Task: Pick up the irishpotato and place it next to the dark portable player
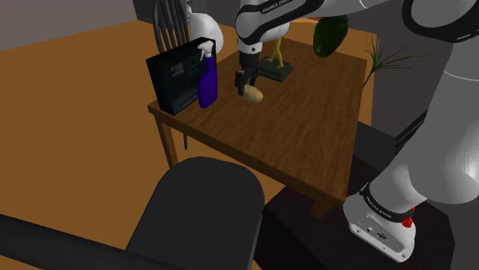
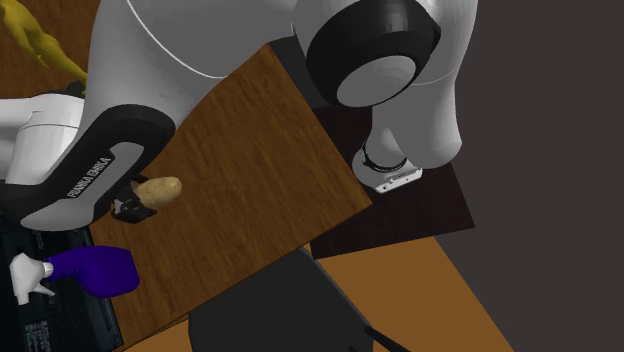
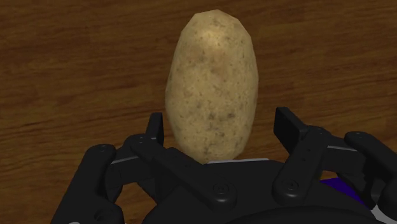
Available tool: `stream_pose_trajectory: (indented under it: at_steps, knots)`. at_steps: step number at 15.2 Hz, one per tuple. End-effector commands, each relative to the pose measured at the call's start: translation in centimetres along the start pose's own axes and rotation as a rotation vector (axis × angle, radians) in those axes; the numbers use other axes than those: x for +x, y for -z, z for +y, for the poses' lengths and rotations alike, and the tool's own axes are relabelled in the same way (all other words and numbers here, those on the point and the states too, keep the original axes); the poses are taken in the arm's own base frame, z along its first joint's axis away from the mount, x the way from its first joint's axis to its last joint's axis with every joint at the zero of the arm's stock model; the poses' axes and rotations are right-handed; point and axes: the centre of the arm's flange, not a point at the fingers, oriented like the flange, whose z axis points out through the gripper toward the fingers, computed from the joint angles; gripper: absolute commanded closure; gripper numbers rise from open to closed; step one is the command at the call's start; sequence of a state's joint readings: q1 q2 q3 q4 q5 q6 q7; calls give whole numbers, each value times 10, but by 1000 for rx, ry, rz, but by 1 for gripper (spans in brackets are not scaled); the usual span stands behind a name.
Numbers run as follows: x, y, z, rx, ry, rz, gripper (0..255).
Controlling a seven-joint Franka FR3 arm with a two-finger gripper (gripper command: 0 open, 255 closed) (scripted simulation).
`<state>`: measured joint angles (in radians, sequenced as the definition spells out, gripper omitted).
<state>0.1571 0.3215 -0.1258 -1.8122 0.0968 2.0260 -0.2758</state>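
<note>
Pincer (image 3: 219, 125) stands spread, straddling the potato (image 3: 213, 83) without pinching it. That potato lies on the brown desk (image 3: 76, 63), lengthwise between the fingers. It is probably firm, fairly light and rounded, so it may roll or slip; a hold across its thick middle seems safest. Farther off stand a purple spray bottle (image 1: 207, 86) and the dark player (image 1: 176, 77).
</note>
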Motion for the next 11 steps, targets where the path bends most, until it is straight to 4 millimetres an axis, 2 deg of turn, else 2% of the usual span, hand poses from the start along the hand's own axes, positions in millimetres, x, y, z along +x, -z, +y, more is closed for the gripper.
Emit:
stream_pose_trajectory:
  at_steps: [1, 3, 7, 11]
  knots:
    - [0, 0, 0, 0, 0, 0, 0]
    - [0, 0, 0, 0, 0, 0, 0]
    - [0, 50, 0, 0, 0, 0, 0]
    - [0, 50, 0, 0, 0, 0, 0]
